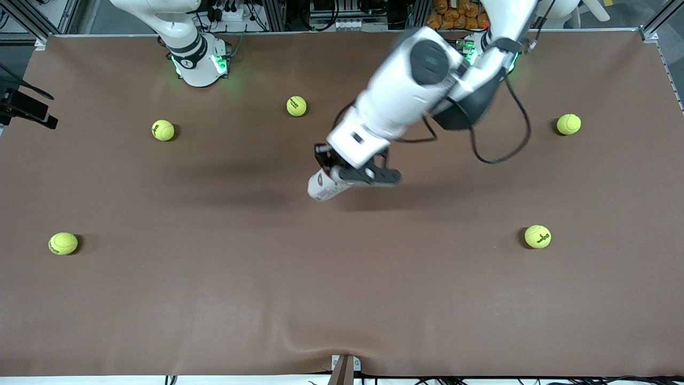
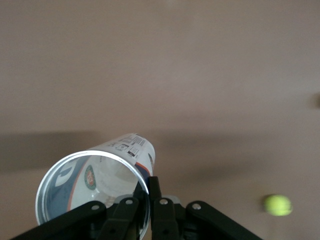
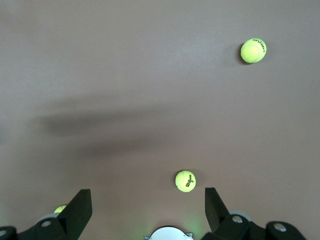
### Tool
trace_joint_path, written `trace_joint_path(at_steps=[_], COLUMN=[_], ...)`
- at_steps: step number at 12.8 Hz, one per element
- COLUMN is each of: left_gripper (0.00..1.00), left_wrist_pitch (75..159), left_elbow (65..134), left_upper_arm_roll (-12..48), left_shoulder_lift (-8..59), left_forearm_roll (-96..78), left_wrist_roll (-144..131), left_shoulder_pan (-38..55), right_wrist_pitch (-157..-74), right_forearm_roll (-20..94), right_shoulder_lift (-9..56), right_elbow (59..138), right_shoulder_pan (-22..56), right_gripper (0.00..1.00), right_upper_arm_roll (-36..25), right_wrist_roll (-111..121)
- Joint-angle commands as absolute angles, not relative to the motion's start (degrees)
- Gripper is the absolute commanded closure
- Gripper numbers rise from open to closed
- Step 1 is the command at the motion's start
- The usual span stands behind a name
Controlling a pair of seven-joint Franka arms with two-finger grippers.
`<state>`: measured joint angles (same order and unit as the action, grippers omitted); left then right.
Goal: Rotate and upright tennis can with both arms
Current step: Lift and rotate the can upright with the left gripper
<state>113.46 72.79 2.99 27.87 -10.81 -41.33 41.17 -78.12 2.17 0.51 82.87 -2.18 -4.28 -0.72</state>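
Note:
The tennis can [image 1: 322,187], a clear tube with a white and dark-blue label, hangs tilted over the middle of the table. My left gripper [image 1: 342,172] is shut on its silver rim. In the left wrist view the can's open end [image 2: 92,187] faces the camera, and my left gripper [image 2: 147,186] pinches the wall with one finger inside and one outside. The can's lower end does not touch the table. My right gripper [image 3: 146,197] is open and empty, high over the table near its own base [image 1: 199,64]; it is partly visible at the left edge of the front view.
Several yellow-green tennis balls lie scattered on the brown table: one [image 1: 296,106] near the bases, one [image 1: 163,130] and one [image 1: 63,243] toward the right arm's end, one [image 1: 568,124] and one [image 1: 537,236] toward the left arm's end.

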Motion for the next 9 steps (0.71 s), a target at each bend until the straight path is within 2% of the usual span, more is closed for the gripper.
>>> trace_joint_path(at_steps=[1,9], left_gripper=[1.0,1.0], left_wrist_pitch=[108.91,110.3], left_elbow=[74.35,74.71], left_upper_arm_roll=[2.29,2.2], left_shoulder_lift=[26.98,34.62], left_forearm_roll=[-2.57,0.44], left_wrist_roll=[-42.63,-45.7], left_shoulder_pan=[44.72,48.52], right_wrist_pitch=[-78.49,-78.57], right_forearm_roll=[1.67,2.02], right_shoulder_lift=[-0.26,0.09], right_elbow=[83.67,83.67], right_shoulder_pan=[-3.08,-2.72], right_gripper=[0.0,0.0], right_upper_arm_roll=[-3.25,-3.16], right_wrist_roll=[-1.41,-1.49])
